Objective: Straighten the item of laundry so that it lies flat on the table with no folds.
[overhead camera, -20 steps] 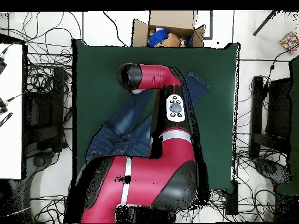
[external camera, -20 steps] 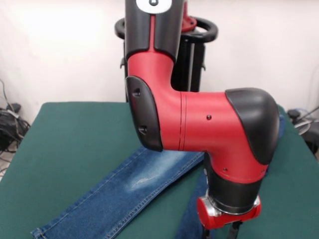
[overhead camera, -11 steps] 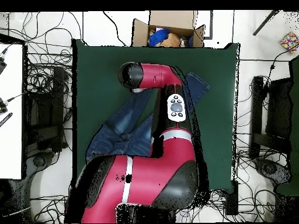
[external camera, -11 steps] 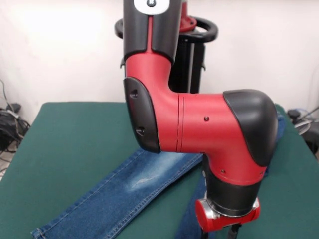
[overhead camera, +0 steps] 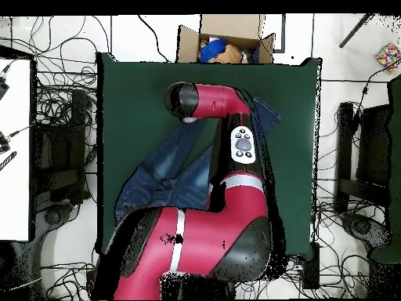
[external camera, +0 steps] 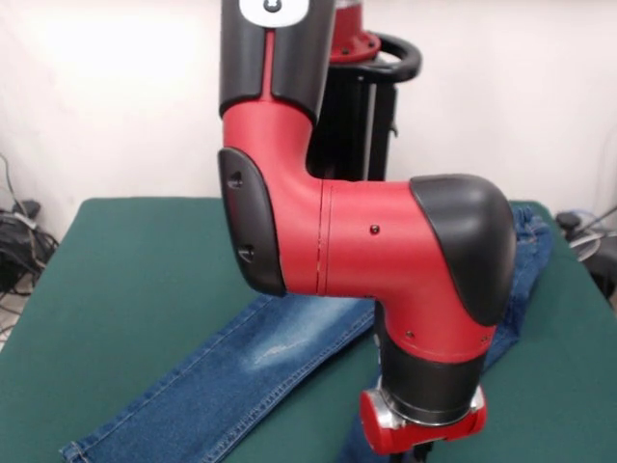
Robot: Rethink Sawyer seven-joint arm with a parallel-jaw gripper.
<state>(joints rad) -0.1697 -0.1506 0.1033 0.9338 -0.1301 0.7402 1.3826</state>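
1. A red and black Sawyer arm (external camera: 366,251) is bending low over a dark green desk (external camera: 145,270), its thick elbow filling much of the front view while its wrist (external camera: 424,420) is dropping out of the lower edge of the picture.

2. The jaws themselves are only just showing at that edge in the front view, their tips cut off, and are under the arm's own bulk from overhead — they are clenched or closing.

3. A small pair of blue denim jeans (external camera: 260,367) is lying on the desk beneath the arm, spread on a slant rather than square to the desk's edges.

4. In the front view one leg is running down toward the lower left corner, its hem (external camera: 77,451) resting on the felt, with a faded pale patch (external camera: 280,352) showing on the thigh.

5. More denim is showing past the arm's black elbow at the right of the front view (bunched there, not smooth).

6. From overhead, the jeans (overhead camera: 168,168) are stretching from the desk's lower left toward its upper right, the arm crossing over their middle — the far leg end (overhead camera: 270,114) is peeking out beyond the arm.

7. A cardboard box (overhead camera: 227,39) holding coloured items is standing just beyond the desk's top edge in the overhead view, with cables (overhead camera: 63,94) trailing over the floor around the desk.
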